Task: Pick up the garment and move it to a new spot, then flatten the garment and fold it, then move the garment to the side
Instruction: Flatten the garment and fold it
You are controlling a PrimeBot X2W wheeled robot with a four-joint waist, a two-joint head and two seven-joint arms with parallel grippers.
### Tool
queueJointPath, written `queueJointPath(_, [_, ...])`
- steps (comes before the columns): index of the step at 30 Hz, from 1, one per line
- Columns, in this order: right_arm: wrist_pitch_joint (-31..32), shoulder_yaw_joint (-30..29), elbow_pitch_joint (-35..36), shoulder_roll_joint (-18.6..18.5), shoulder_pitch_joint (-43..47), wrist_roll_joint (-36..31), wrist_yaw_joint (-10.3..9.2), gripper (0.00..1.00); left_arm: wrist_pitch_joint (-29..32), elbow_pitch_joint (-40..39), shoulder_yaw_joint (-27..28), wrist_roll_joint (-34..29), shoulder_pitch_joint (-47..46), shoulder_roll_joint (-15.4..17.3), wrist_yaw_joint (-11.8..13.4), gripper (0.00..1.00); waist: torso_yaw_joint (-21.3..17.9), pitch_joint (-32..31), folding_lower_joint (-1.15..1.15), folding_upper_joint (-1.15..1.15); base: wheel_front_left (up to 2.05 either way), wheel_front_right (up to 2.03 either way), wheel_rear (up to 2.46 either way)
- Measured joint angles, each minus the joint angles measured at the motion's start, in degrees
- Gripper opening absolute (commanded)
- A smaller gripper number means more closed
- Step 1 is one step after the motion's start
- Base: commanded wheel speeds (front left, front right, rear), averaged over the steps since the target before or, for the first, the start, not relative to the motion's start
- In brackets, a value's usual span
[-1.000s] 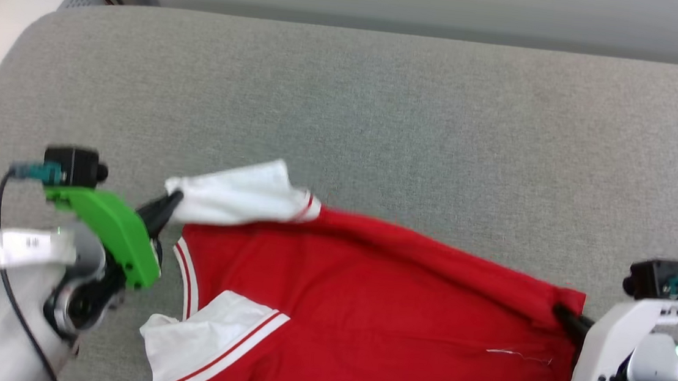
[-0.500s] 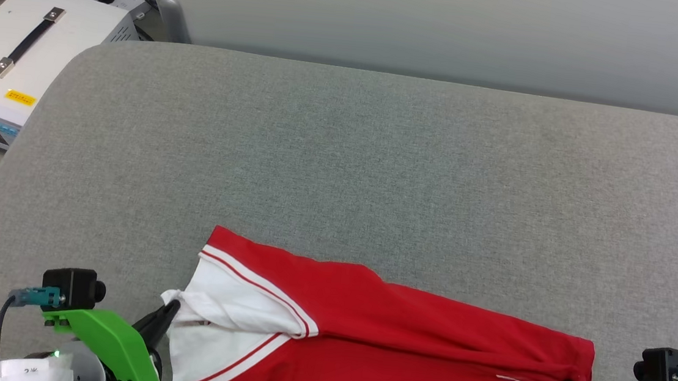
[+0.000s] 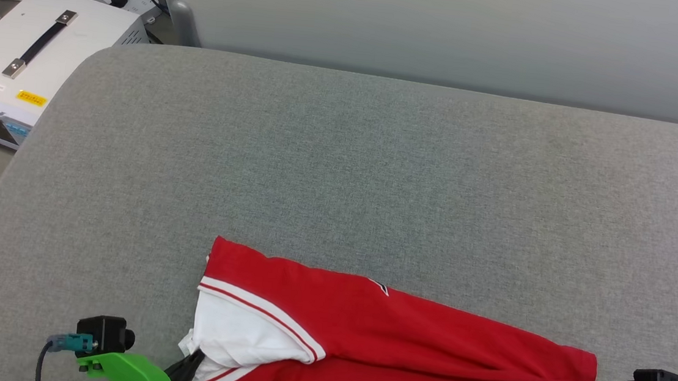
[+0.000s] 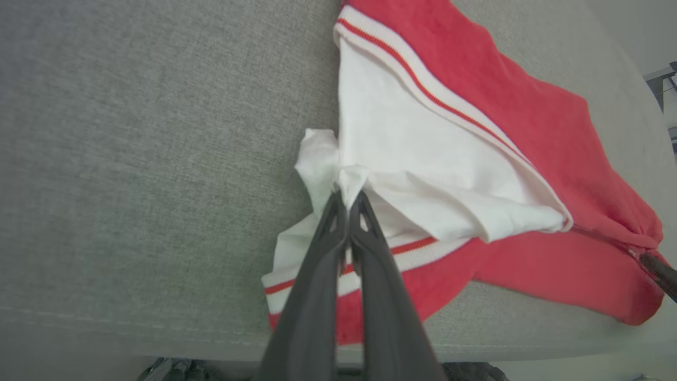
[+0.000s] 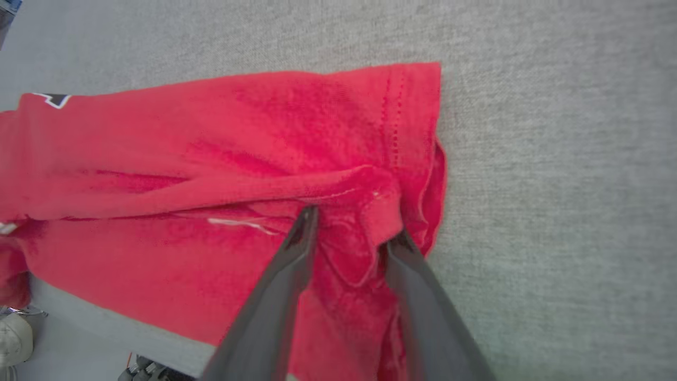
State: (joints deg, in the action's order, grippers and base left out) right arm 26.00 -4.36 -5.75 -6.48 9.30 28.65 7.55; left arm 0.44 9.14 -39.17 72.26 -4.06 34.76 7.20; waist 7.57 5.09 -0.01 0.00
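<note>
Found garment (image 3: pixel 425 327) doubled lengthwise at cushion's (image 3: pixel 379 157) near edge, left claw (image 4: pixel 348 198) clamped on white sleeve (image 4: pixel 412 153), right claw (image 5: pixel 351 227) spread astride hem (image 5: pixel 418 121). Judged half done: further folding, side move remaining.

red garment (image 3: pixel 412 338) on a grey surface (image 3: pixel 377 175)
the garment is shown in red, with a white sleeve (image 3: pixel 240 335) edged by red-and-white striped trim (image 3: pixel 266 316) and a black, white-outlined mark (image 3: pixel 381 287); the surface is flecked in grey weave; a white box (image 3: pixel 89 30) is marked by a black handle (image 3: pixel 39 43) and a yellow label (image 3: pixel 31 98).
</note>
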Motion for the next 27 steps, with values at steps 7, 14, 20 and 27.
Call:
queueJointPath(7, [-2.66, 0.68, 2.92, 0.41, 0.13, 0.00, -0.03, 1.00, -5.49, 3.48, -0.09, -4.48, -3.82, -1.65, -2.20, 1.00, -0.61, -0.18, 0.00, 0.00, 0.00, 0.00, 0.00])
queueJointPath(14, [0.70, -3.42, 8.34, -1.13, 0.36, 0.53, -0.03, 1.00, -13.05, 1.57, 1.05, -11.33, -6.06, -1.66, -1.74, 1.00, -1.00, -0.69, 0.00, 0.00, 0.00, 0.00, 0.00])
queueJointPath(20, [8.77, -7.97, 9.70, -3.54, 1.27, 1.05, -0.03, 1.00, -15.11, -2.70, 7.78, -20.17, -6.36, -3.68, 2.13, 1.00, -0.51, -1.06, 0.00, 0.00, 0.00, 0.00, 0.00])
queueJointPath(27, [14.46, -6.62, 9.09, -4.37, 1.17, 1.99, -0.03, 1.00, -15.12, -10.32, 16.77, -35.37, -3.32, -8.42, 3.47, 1.00, 0.89, -0.56, 0.00, 0.00, 0.00, 0.00, 0.00])
